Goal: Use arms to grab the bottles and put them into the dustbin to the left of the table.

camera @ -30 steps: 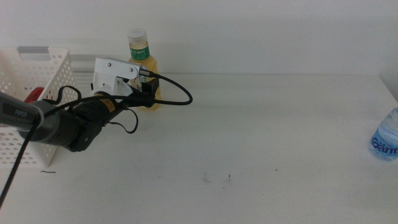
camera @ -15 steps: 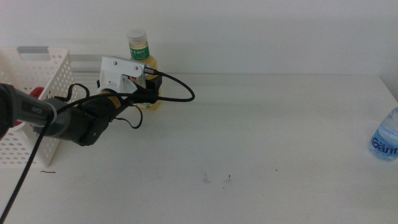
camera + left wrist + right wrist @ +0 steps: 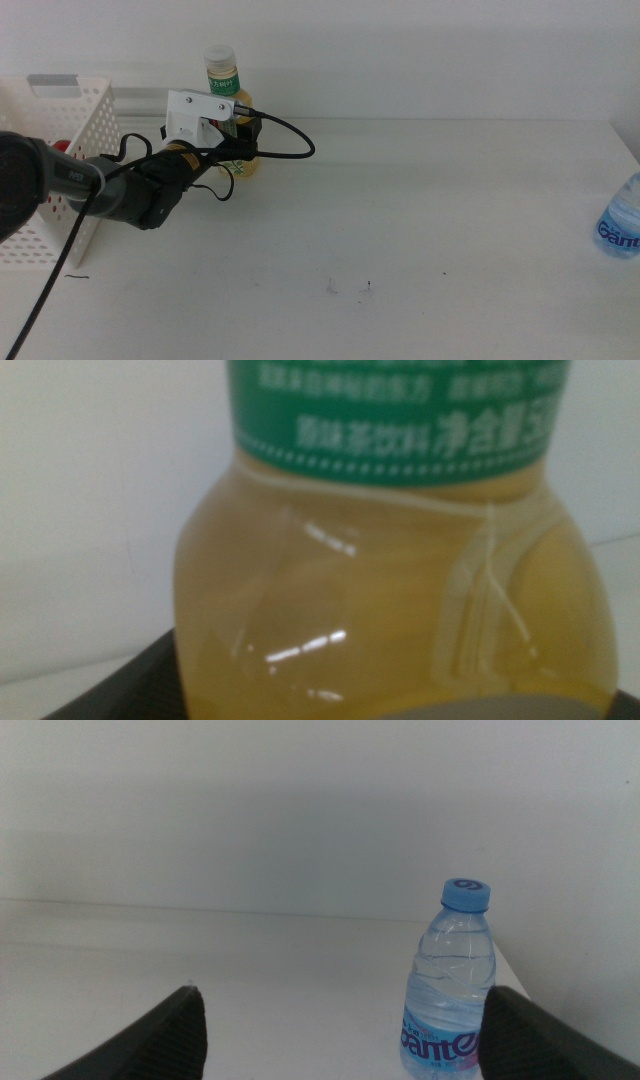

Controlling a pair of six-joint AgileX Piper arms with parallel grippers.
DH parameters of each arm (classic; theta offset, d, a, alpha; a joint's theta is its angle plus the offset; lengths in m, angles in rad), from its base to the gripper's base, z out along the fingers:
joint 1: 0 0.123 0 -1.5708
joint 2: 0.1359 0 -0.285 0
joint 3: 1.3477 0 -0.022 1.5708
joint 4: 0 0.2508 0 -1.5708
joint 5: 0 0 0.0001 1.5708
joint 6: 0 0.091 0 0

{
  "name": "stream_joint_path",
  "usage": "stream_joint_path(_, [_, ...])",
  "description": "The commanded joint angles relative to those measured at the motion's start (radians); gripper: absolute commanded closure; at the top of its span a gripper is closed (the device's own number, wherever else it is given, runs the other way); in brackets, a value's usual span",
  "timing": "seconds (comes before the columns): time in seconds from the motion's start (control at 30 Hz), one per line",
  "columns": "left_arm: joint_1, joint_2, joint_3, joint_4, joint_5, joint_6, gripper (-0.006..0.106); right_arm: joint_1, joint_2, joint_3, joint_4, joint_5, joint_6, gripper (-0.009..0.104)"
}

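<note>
The yellow tea bottle, white-capped with a green label, stands upright at the back left of the table. My left gripper sits at its lower body with the jaws open on either side. In the left wrist view the tea bottle fills the picture, and the dark jaws show at both its sides. The clear water bottle with a blue cap stands at the table's right edge. My right gripper is open, high and well short of the water bottle. A red can lies inside the white dustbin.
The left arm's black cable loops out to the right of the tea bottle. A pale wall runs along the back of the table. A few small dark specks mark the tabletop near the front.
My left arm has pushed forward and slightly right, bringing its gripper around the base of the tea bottle. The bottle has stayed put. The water bottle has not moved.
</note>
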Motion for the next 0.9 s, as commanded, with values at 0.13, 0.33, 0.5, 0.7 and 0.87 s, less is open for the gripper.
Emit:
stream_joint_path(0.13, [0.002,0.014,-0.010,-0.070,-0.054,0.030,0.007,-0.006,-0.005,0.003,-0.003,-0.006,-0.007,0.002])
stream_joint_path(0.33, [0.002,0.028,-0.020,-0.046,-0.071,0.014,0.017,-0.006,-0.005,0.003,-0.003,-0.006,-0.007,0.002])
stream_joint_path(0.5, [0.004,0.024,-0.020,0.002,-0.079,0.007,0.046,-0.006,-0.005,0.003,-0.003,-0.006,-0.007,0.002])
stream_joint_path(0.7, [0.002,-0.044,0.027,0.023,-0.048,-0.011,0.073,-0.006,-0.005,0.003,-0.003,-0.006,-0.007,0.002])
stream_joint_path(0.87, [0.002,-0.142,0.106,0.019,-0.012,-0.010,0.075,-0.006,-0.005,0.003,-0.003,-0.006,-0.007,0.002])
